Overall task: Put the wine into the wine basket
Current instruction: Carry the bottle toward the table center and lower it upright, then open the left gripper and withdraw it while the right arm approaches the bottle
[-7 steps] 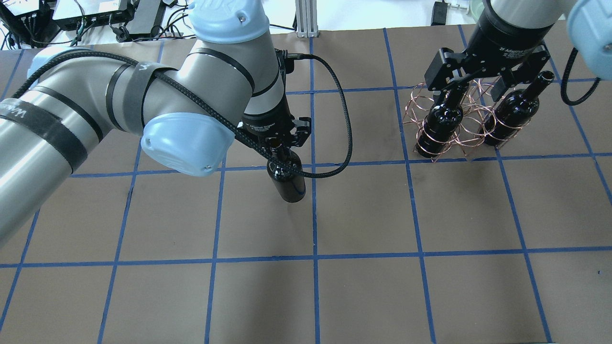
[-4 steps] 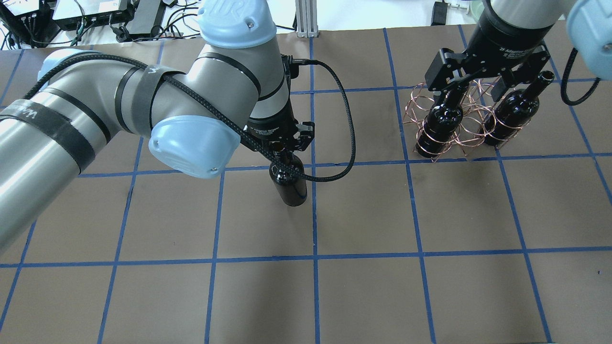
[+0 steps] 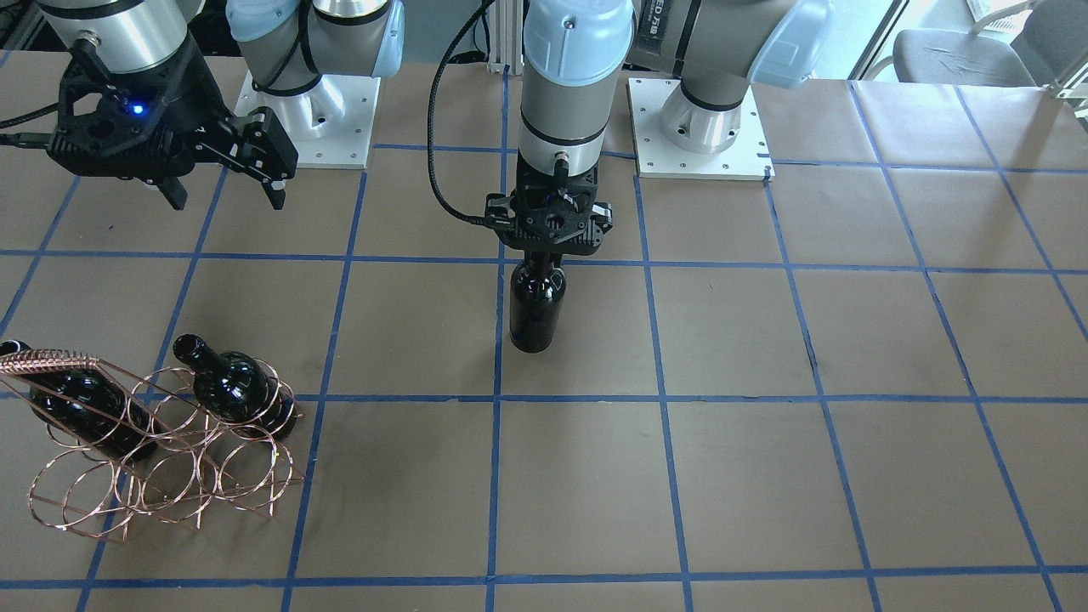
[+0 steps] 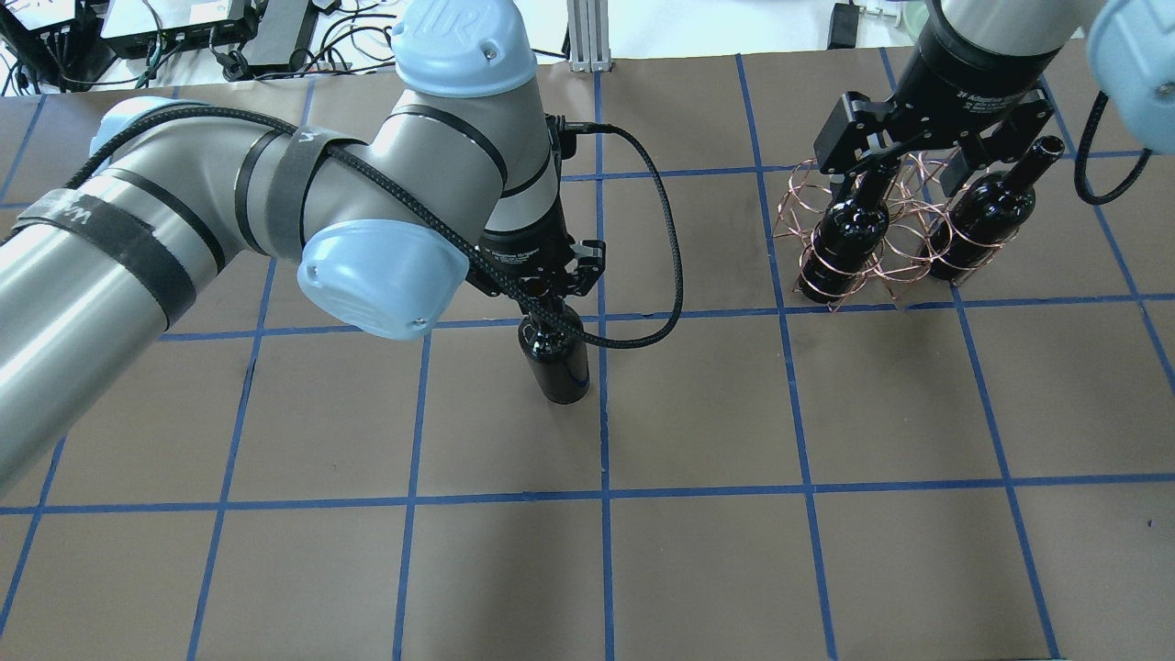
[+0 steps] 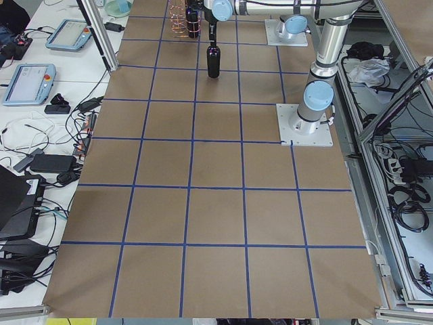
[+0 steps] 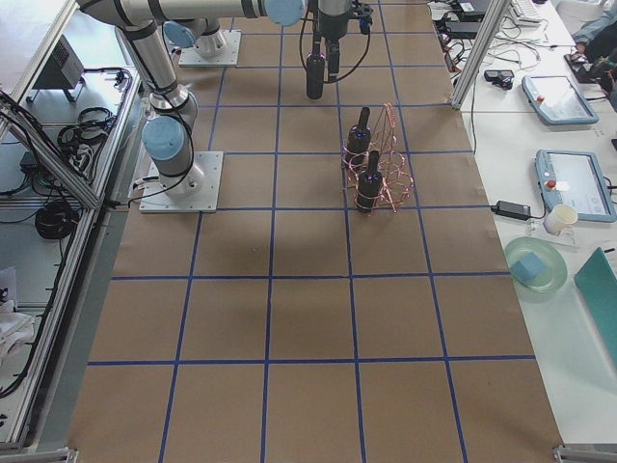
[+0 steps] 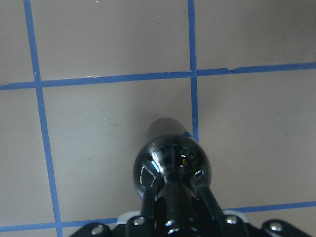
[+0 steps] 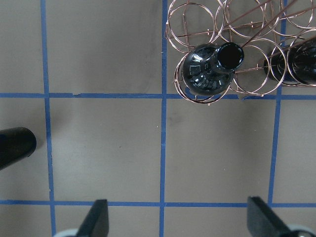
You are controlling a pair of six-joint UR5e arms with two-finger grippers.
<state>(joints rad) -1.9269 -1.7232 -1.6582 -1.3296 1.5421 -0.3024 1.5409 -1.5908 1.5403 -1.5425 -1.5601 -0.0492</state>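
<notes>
The wine (image 4: 556, 360) is a glossy near-black bottle standing upright at the table's middle, also seen as the wine (image 3: 535, 306) from the front. My left gripper (image 4: 542, 296) is shut on its neck from above; in the left wrist view the fingers (image 7: 150, 207) clamp the neck over the round shoulder (image 7: 170, 163). The wine basket (image 4: 808, 266) is a copper wire rack at the far right, holding two other dark bottles (image 4: 849, 229) (image 4: 987, 211). My right gripper (image 4: 918, 174) hovers open off to one side of the basket, holding nothing.
Blue tape lines grid the brown table (image 4: 698, 413). A black cable (image 4: 675, 275) loops off my left wrist beside the wine. The arm base plates (image 3: 701, 127) sit at the robot's side. The basket's twisted handle (image 3: 47, 361) rises over its rings.
My left gripper has barely moved, keeping the wine with it. The right gripper and the basket have not moved.
</notes>
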